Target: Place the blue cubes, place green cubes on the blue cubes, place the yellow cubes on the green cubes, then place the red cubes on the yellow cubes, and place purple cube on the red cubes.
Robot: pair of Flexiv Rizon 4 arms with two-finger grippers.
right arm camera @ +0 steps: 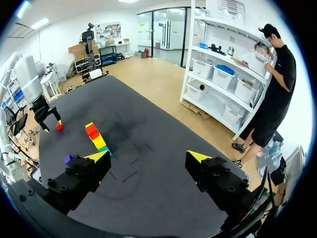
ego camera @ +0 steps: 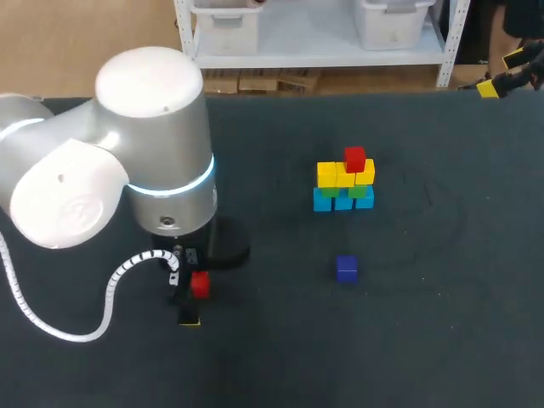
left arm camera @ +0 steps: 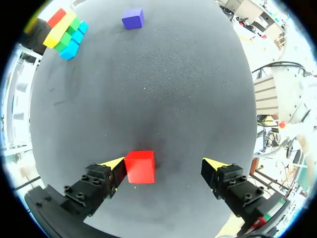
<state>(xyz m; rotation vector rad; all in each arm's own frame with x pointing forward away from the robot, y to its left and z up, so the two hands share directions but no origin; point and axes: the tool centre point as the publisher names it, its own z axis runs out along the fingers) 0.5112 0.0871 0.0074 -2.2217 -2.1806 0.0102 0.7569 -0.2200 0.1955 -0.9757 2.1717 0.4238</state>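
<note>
Since my left claw (left arm camera: 164, 166) is wide open and holds nothing, I centre it on the small red cube (left arm camera: 139, 167) before squeezing.

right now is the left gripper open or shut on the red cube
Open. The red cube sits against one finger of the left gripper; the other finger stands well clear of it.

text: none readable from where I stand | labels, numbers: none legible on the stacked blue, green, yellow and red cubes (ego camera: 343, 183) | signs: none legible on the dark grey counter (ego camera: 425, 323)
</note>
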